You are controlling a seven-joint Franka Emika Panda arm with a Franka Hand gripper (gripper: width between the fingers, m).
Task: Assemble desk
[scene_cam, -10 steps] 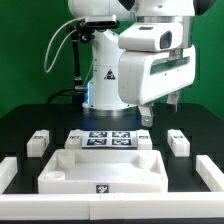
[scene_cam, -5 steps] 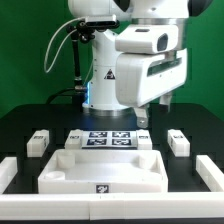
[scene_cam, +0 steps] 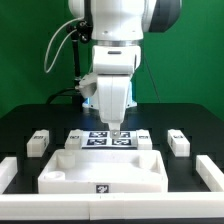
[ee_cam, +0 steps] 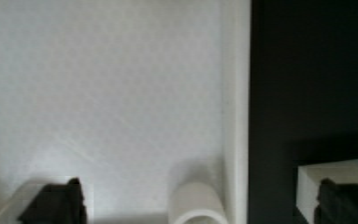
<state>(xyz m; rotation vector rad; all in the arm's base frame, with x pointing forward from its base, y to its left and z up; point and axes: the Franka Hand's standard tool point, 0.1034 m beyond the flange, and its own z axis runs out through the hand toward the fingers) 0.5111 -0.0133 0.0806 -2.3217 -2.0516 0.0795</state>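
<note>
The desk's white rimmed tabletop [scene_cam: 105, 170] lies flat at the front of the black table. Four short white legs lie behind it: one at the far left [scene_cam: 38, 142], one at the far right [scene_cam: 178, 142], and two smaller-looking ones [scene_cam: 75, 136] [scene_cam: 141, 136] beside the marker board. My gripper [scene_cam: 116, 129] hangs over the tabletop's far edge. In the wrist view the gripper [ee_cam: 197, 208] is open with dark fingertips [ee_cam: 53, 203] wide apart. The tabletop's white surface [ee_cam: 123, 100] and its rim run between them. A tagged leg [ee_cam: 341, 178] shows by the other finger.
The marker board [scene_cam: 108, 139] lies just behind the tabletop, under the arm. Long white rails [scene_cam: 8, 172] [scene_cam: 212, 172] edge the table at both sides. The robot's base stands at the back centre.
The wrist has swung from the exterior view's right to the centre and dropped lower, so the gripper now hangs over the tabletop's far edge. The parts have not moved.
</note>
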